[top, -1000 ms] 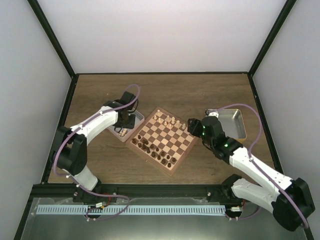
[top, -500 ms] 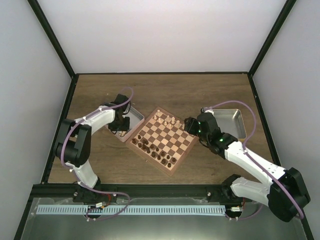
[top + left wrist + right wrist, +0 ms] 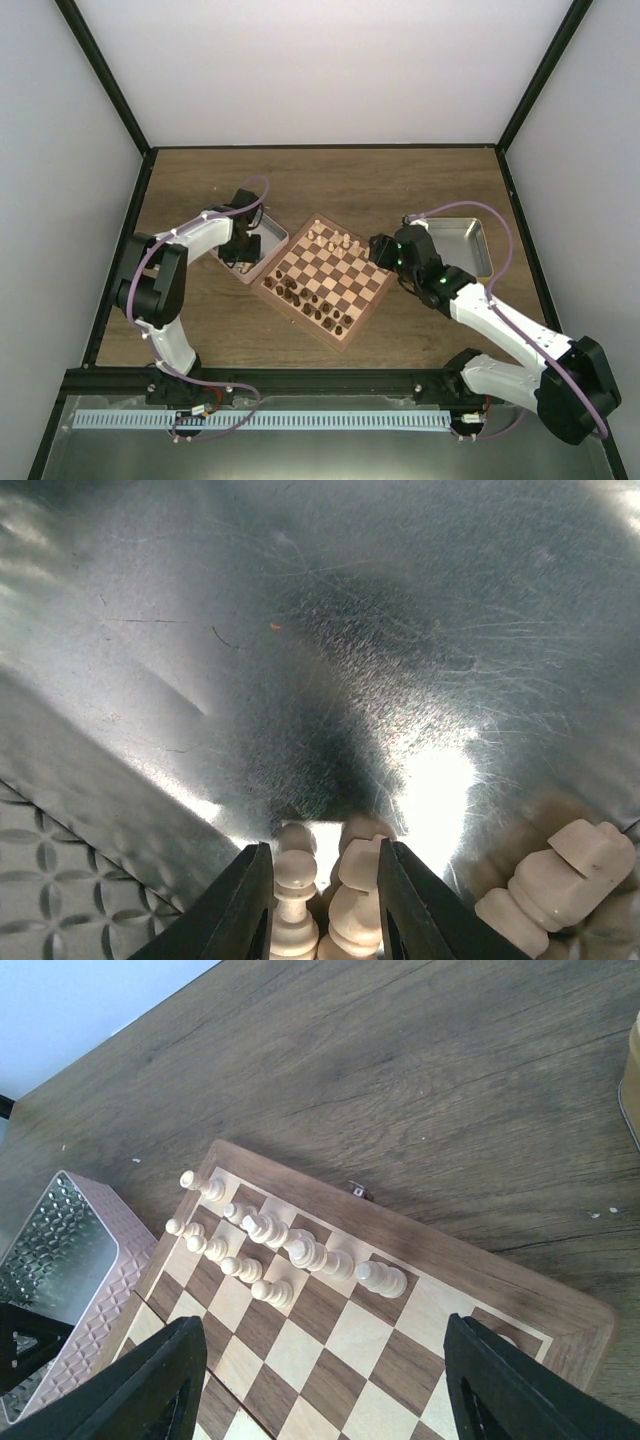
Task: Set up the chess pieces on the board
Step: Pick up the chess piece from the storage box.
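Note:
The board [image 3: 345, 342] lies diamond-wise at mid table. Several beige chess pieces [image 3: 333, 240] stand along its far edge and also show in the right wrist view [image 3: 300, 1250]. My left gripper [image 3: 243, 252] is down inside the left metal tray [image 3: 270, 236]. In the left wrist view its jaws [image 3: 325, 852] are closed in on a beige pawn [image 3: 295, 880] and a second beige piece [image 3: 355, 890], both touching the fingers. Another beige piece [image 3: 560, 875] lies to the right. My right gripper [image 3: 378, 250] hovers open and empty over the board's right corner [image 3: 322, 1322].
Dark brown pieces [image 3: 305, 300] line the board's near-left edge. A second metal tray [image 3: 465, 245] sits at the right, its rim showing in the right wrist view [image 3: 632, 1080]. The left tray with its pink patterned rim also shows there [image 3: 60, 1250]. Black frame posts border the table.
The left gripper dropped into the left tray a second ago and has held there since. The right gripper shifted slightly left toward the board's right corner.

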{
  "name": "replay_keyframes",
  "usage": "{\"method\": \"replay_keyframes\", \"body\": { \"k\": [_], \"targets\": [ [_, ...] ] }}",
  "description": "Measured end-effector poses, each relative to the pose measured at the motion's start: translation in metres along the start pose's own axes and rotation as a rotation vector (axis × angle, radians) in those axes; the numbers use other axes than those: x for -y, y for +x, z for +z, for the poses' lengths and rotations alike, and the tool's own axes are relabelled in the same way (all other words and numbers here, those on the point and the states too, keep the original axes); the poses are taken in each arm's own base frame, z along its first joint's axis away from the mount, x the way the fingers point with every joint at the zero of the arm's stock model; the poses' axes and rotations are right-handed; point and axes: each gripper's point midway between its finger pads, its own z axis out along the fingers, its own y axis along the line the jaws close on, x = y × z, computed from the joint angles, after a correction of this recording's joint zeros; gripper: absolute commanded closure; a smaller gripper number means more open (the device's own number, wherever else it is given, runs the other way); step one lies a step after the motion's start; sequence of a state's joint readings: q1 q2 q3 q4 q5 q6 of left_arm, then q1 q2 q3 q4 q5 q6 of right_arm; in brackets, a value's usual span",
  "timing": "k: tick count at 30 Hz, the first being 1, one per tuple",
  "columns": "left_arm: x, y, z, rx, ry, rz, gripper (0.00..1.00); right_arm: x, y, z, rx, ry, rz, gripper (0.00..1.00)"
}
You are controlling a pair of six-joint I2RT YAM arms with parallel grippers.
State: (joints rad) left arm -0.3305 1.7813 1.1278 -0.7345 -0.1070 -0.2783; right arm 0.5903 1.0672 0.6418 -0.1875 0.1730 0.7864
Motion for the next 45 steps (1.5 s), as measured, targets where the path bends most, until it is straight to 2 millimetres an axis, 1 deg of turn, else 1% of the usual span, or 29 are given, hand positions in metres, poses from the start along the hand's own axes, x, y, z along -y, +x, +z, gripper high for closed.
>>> {"method": "replay_keyframes", "body": {
  "k": [3,6,8,12,14,19,21,26,30,32,36,38,41,45],
  "targets": [
    [-0.001,0.0,-0.001,-0.003,-0.003,0.0,0.64,0.0,-0.001,-0.001,0.005,-0.001,0.001,0.33],
    [-0.003,0.002,-0.004,-0.009,-0.012,-0.004,0.62,0.0,-0.001,-0.001,0.006,-0.002,0.001,0.33],
    [-0.004,0.003,-0.011,-0.005,-0.013,-0.009,0.61,-0.001,-0.001,-0.001,0.006,-0.002,0.001,0.33],
    [-0.004,-0.001,-0.032,0.042,0.012,-0.029,0.57,-0.001,-0.001,-0.001,0.005,-0.003,0.001,0.33],
    [-0.003,0.002,-0.035,0.05,0.024,-0.044,0.57,-0.001,-0.001,-0.001,0.005,-0.002,0.001,0.33],
    [-0.006,0.025,-0.018,-0.022,0.018,-0.091,0.58,-0.001,-0.002,-0.002,0.01,-0.005,0.003,0.32],
    [-0.005,0.032,-0.012,-0.05,0.02,-0.113,0.56,-0.002,-0.004,-0.004,0.017,-0.01,0.006,0.32],
    [0.001,0.035,-0.011,-0.068,0.054,-0.151,0.55,-0.003,-0.008,-0.007,0.031,-0.016,0.015,0.32],
    [0.001,0.035,-0.005,-0.08,0.047,-0.166,0.56,-0.003,-0.008,-0.007,0.031,-0.015,0.017,0.32],
    [0.002,0.033,-0.003,-0.083,0.05,-0.168,0.58,-0.003,-0.008,-0.007,0.032,-0.015,0.017,0.32],
    [0.004,0.03,0.006,-0.094,0.049,-0.165,0.76,-0.002,-0.008,-0.007,0.035,-0.012,0.017,0.32],
    [0.006,0.024,0.003,-0.081,0.058,-0.163,0.81,-0.002,-0.008,-0.007,0.036,-0.01,0.017,0.32],
    [0.006,0.017,0.001,-0.066,0.054,-0.159,0.85,-0.002,-0.009,-0.007,0.039,-0.008,0.017,0.32],
    [-0.003,0.014,0.002,-0.047,0.004,-0.153,0.86,-0.001,-0.009,-0.007,0.042,-0.005,0.018,0.32]
  ]
}}
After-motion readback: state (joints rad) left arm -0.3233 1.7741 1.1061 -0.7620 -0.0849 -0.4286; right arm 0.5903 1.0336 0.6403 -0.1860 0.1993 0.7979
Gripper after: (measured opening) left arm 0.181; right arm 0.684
